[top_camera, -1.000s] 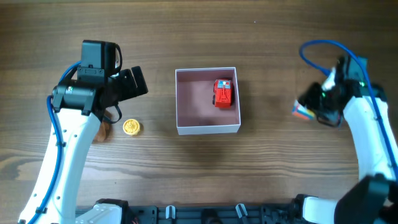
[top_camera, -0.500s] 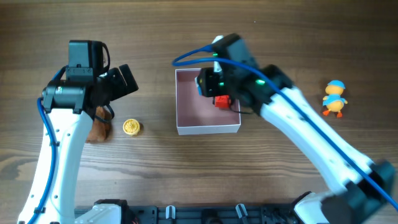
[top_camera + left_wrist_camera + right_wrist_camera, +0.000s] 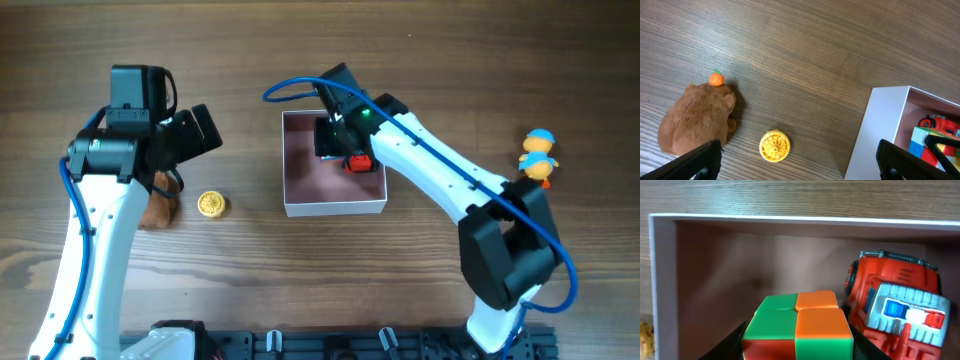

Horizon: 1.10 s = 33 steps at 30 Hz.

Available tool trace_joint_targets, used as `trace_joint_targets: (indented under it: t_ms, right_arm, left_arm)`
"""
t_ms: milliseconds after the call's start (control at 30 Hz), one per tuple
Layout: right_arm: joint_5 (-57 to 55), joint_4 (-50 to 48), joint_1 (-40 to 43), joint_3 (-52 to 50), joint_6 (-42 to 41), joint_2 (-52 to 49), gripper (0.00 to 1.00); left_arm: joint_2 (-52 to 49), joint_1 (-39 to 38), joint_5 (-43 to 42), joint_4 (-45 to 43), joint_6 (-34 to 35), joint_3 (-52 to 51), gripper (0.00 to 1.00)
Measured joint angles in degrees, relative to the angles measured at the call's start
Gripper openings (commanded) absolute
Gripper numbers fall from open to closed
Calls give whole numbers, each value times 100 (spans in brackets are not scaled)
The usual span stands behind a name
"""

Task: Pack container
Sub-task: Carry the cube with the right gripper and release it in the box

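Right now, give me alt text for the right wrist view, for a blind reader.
The right gripper holds a green-and-orange cube inside the white-walled, pink container, beside a red toy vehicle with a blue-and-white panel.

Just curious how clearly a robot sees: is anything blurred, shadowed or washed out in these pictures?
Overhead: evenly lit, sharp, a soft shadow below the container. Left wrist: crisp wood grain, faint shadow beside the plush toy. Right wrist: the close cube looks slightly soft, the container's inside dim.

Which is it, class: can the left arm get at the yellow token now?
Probably yes: the yellow token lies uncovered near the open left end effector, apart from the plush toy.
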State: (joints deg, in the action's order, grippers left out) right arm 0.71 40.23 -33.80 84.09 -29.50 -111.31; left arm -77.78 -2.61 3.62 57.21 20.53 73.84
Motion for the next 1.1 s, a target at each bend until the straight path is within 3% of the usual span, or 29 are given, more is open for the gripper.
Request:
trace_joint_targets:
  t_ms: [267, 533, 600, 700, 1100]
  right_arm:
    - [-146, 44, 0, 0, -417, -302, 5]
    - [-232, -76, 0, 0, -496, -302, 27]
    - [-234, -195, 0, 0, -472, -302, 47]
    - [-240, -289, 0, 0, -398, -302, 62]
    - [-269, -367, 0, 0, -120, -302, 71]
  left_arm:
    - [0, 0, 0, 31, -2, 0, 100]
    - [0, 0, 0, 31, 0, 0, 100]
    - [0, 0, 0, 37, 0, 0, 100]
    - [0, 0, 0, 46, 0, 0, 100]
    - [0, 0, 0, 46, 0, 0, 100]
